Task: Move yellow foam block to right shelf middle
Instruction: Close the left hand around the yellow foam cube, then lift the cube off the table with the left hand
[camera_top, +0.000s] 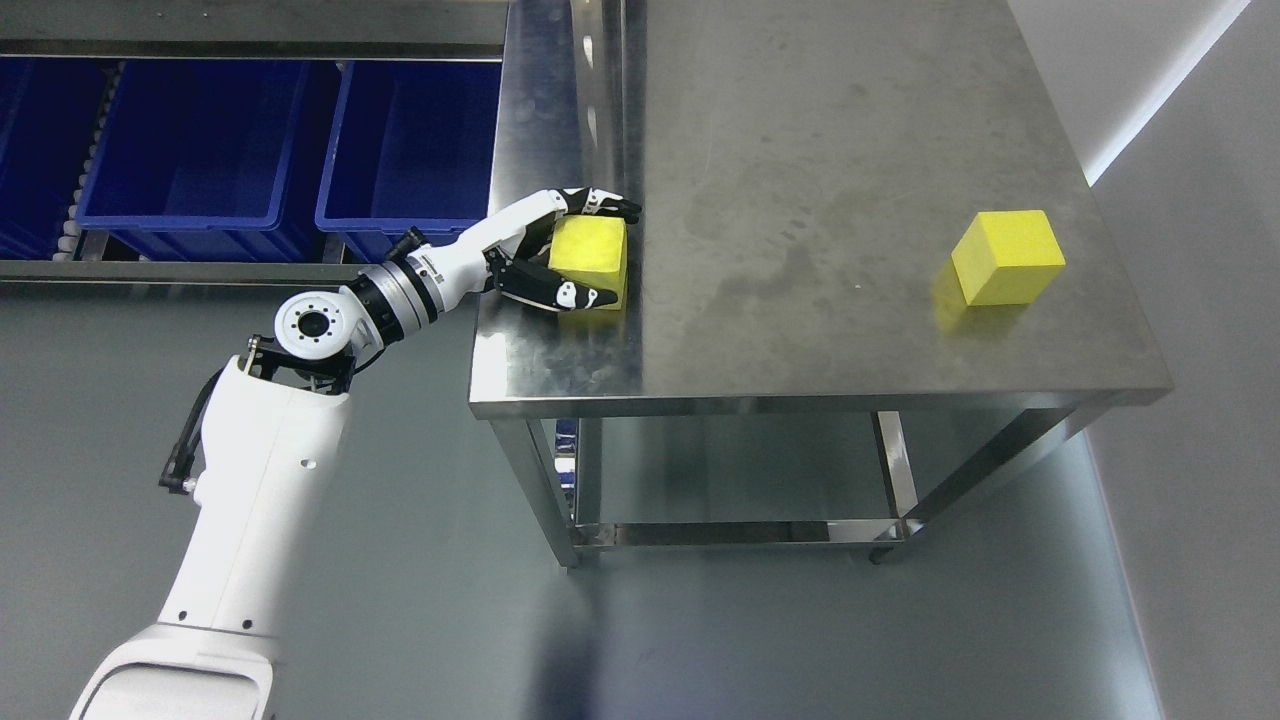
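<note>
The left hand (565, 250) has its fingers (600, 203) clamped around a yellow foam block (590, 250) at the left edge of the steel table (830, 180); a second yellow block (1006, 256) sits well apart near the right edge; blue bins (250, 150) stand at left.

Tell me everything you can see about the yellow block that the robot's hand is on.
The yellow foam block is a plain cube, matte and soft-looking like sponge, with no markings. It sits flat on the steel table, near the table's left edge. The left hand wraps it from the left: fingers lie along its far side and another finger along its near side, touching it. Its top and right faces stay visible. It is not lifted.
</note>
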